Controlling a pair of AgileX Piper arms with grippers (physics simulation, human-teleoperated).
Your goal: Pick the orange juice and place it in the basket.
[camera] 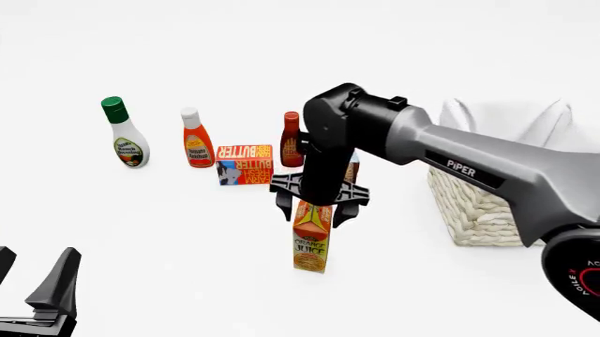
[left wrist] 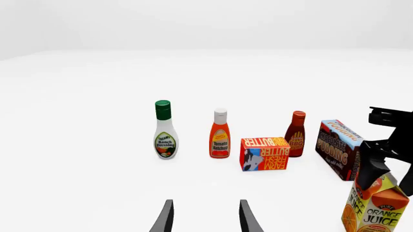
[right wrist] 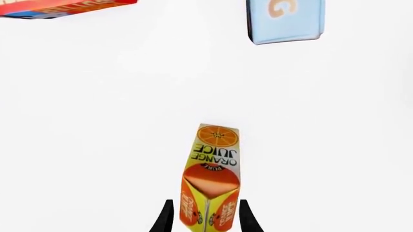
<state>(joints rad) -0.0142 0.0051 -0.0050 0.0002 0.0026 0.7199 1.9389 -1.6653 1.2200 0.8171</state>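
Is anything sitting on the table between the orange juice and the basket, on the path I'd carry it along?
No. In the front view, only bare table lies between the orange juice and the basket; the right arm passes above that stretch.

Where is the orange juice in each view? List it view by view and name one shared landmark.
Front: orange juice at lower centre, under the right gripper.
Left wrist: bottom right corner, the right gripper on its top.
Right wrist: bottom centre, between the fingers.
Shared landmark: the butter box.
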